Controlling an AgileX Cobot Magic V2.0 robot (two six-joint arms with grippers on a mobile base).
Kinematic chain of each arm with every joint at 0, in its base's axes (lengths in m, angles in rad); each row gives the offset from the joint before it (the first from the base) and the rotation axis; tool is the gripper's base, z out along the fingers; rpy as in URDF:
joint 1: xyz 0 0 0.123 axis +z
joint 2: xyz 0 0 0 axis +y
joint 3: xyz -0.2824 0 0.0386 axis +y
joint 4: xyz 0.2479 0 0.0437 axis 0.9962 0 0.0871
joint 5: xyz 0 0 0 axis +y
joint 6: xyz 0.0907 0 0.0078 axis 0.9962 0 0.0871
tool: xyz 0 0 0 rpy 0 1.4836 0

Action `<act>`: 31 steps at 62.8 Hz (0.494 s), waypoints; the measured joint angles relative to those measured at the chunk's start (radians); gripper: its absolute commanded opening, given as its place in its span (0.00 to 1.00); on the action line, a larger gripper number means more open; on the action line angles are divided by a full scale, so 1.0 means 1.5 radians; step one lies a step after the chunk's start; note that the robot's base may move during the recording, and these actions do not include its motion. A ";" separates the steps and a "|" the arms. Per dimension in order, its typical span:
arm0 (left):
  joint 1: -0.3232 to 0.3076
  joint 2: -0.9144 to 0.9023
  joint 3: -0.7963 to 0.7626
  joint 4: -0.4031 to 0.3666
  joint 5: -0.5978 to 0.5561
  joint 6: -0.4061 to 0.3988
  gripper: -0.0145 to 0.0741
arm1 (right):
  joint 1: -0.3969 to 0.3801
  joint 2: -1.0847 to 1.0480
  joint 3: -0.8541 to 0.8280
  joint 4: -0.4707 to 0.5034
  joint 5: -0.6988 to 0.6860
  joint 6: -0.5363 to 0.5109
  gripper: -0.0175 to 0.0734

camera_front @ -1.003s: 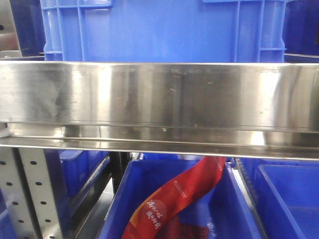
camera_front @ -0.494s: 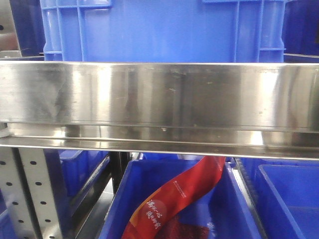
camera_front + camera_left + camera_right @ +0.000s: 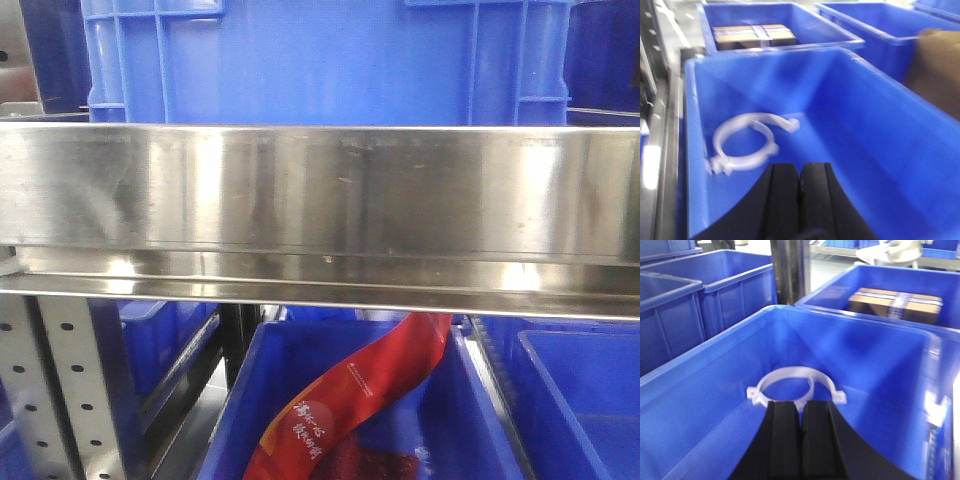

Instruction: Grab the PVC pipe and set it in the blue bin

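Judging progress: the grab looks not yet made; no pipe part is held by either arm, so pick-up, carry and release all seem left to do.
Left gripper (image 3: 800,187): nearest in the left wrist view, its two black fingers pressed together with no gap and nothing between them, poised over the near edge of a blue bin (image 3: 850,115).
White PVC pipe clamp (image 3: 747,142): just beyond the left fingers, lying flat on the floor of that bin toward its left wall, a ring-shaped piece with small tabs; no straight pipe shows anywhere.
Right gripper (image 3: 801,432): nearest in the right wrist view, fingers likewise closed on nothing, hanging above a blue bin (image 3: 705,385).
White clamp (image 3: 795,385): just past the right fingertips on the bin floor, apart from them; whether both wrist views show one bin and one clamp I cannot tell.
Farther bins: a cardboard box (image 3: 752,35) sits in the next bin back.
Front view: a steel shelf rail (image 3: 320,195) fills the middle, a blue crate (image 3: 320,60) above it, a red packet (image 3: 350,400) in a bin below; neither arm shows here.
Destination: which bin is the target I cannot tell.
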 measured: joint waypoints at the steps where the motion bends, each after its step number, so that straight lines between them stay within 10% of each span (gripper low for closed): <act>1: -0.003 -0.010 0.004 -0.004 0.000 0.000 0.04 | 0.000 -0.010 0.007 0.001 0.000 0.000 0.01; 31: -0.071 -0.258 0.426 -0.076 -0.241 0.000 0.04 | 0.000 -0.309 0.380 0.005 -0.151 0.000 0.01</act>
